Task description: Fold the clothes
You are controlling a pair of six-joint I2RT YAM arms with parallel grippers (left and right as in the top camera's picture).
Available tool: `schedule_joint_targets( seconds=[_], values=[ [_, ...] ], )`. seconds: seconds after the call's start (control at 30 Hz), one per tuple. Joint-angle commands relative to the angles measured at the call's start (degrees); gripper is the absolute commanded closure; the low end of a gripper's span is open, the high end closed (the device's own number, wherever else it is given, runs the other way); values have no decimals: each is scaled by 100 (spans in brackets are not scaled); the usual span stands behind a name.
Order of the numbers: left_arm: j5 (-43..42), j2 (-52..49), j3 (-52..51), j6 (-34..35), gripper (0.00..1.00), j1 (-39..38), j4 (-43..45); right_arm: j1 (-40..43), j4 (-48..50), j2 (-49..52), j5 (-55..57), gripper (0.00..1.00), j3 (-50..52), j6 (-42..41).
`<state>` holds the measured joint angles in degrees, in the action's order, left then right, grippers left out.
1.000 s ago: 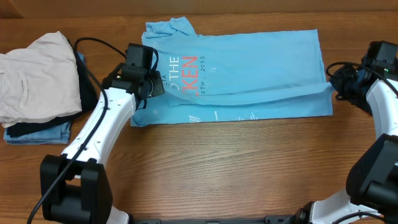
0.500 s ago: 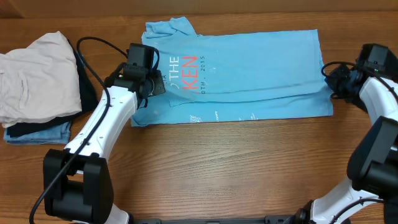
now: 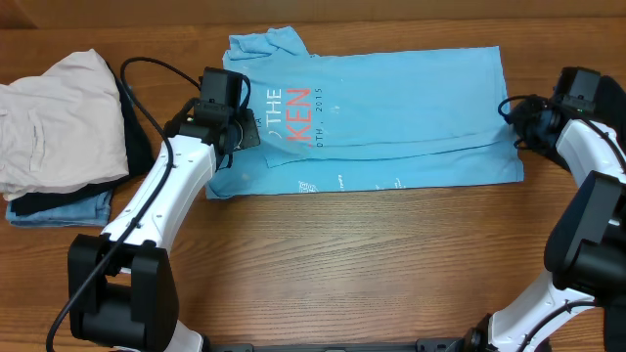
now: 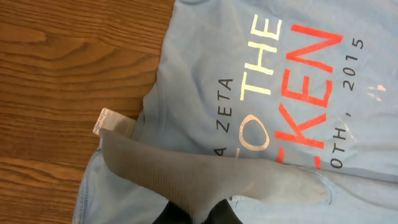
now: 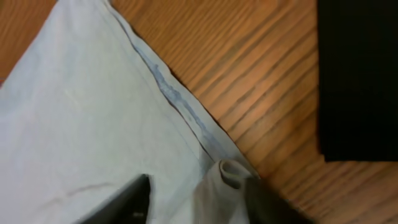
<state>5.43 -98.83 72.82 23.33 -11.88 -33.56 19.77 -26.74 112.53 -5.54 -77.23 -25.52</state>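
Observation:
The clothes, a sky-blue T-shirt (image 3: 391,98) with white and red-orange lettering, lie spread on the wooden table, the lower strip folded up over the body. My left gripper (image 3: 246,135) sits at the shirt's left side beside the lettering. In the left wrist view it (image 4: 200,214) is shut on a raised fold of the shirt (image 4: 205,174). My right gripper (image 3: 516,125) is at the shirt's right hem. In the right wrist view its jaws (image 5: 199,202) stand apart, and a small roll of hem (image 5: 227,177) rests loose between them.
A cream-beige garment (image 3: 59,122) lies piled at the far left on black and blue cloth (image 3: 59,207). A black cable (image 3: 147,73) arcs over the left arm. A black garment (image 5: 357,81) lies on the wood just right of the hem.
My right gripper has opened and let go of the hem, shifting slightly toward the table's far side. The folded strip has settled flatter. The left gripper has kept its hold, almost still.

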Motion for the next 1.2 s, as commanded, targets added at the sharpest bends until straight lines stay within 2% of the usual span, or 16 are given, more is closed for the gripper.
schedule_joint_targets(
  seconds=[0.0, 0.1, 0.13, 0.17, 0.23, 0.33, 0.4, 0.57, 0.67, 0.8, 0.97, 1.17],
  values=[
    [92, -83, 131, -153, 96, 17, 22, -26, 367, 55, -378, 30, 2, 173],
    [92, -83, 131, -153, 96, 17, 22, -2, 721, 52, -1499, 23, -173, 863],
    [92, -83, 131, -151, 95, 17, 22, 9, 601, 50, -1641, 23, -356, 960],
    [92, -83, 131, -151, 94, 17, 22, 11, 254, 42, -1707, 28, -619, 1156],
    [92, -83, 131, -151, 94, 17, 24, -31, -964, 42, -1714, 50, -1298, 1674],
    [85, -83, 131, -149, 94, 17, 61, -256, -2114, 42, -1731, 81, -1742, 2004],
    [76, -83, 131, -149, 94, 17, 72, -509, -2603, 44, -1816, 95, -1744, 2188],
    [68, -83, 131, -146, 94, 17, 149, -1602, -3536, 52, -1812, 96, -1703, 2876],
    [0, -83, 131, -144, 94, 17, 199, -2358, -3652, 136, -1285, 96, -1670, 2903],
    [-101, -83, 131, -103, 93, 17, 216, -3115, -3731, 424, -1207, 96, -1657, 3158],
    [-101, -83, 131, -105, 93, 17, 216, -3685, -3766, 752, -944, 96, -1652, 3161],
    [-98, -83, 131, -105, 93, 17, 236, -3751, -3705, 804, -946, 96, -1593, 3165]
  ],
)
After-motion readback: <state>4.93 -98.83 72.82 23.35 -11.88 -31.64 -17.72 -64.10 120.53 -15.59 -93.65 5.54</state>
